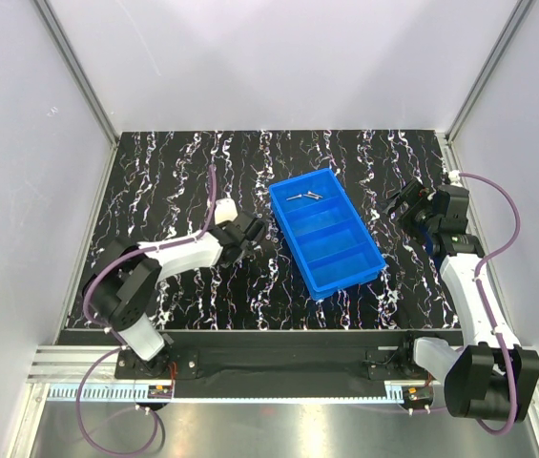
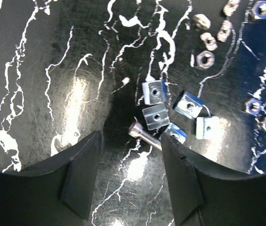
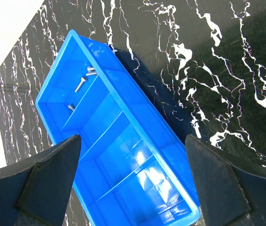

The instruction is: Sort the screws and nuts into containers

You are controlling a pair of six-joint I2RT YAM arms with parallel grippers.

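Note:
The blue tray (image 1: 329, 272) lies in the middle of the table, with a few screws (image 1: 303, 197) in its far compartment. They show in the right wrist view (image 3: 80, 84) too, in the tray (image 3: 137, 117). My left gripper (image 1: 243, 238) is open, low over the table left of the tray. Between its fingertips (image 2: 130, 174) lies bare table. A screw (image 2: 144, 135) lies just ahead, its shaft running behind the right finger (image 2: 180, 179). Several square nuts (image 2: 154, 92) and hex nuts (image 2: 205, 59) lie beyond. My right gripper (image 3: 133, 188) is open and empty, held over the table right of the tray.
White walls close the table on three sides. The black marble-patterned tabletop (image 1: 183, 172) spreads around the tray. More nuts (image 2: 263, 123) lie scattered at the right of the left wrist view.

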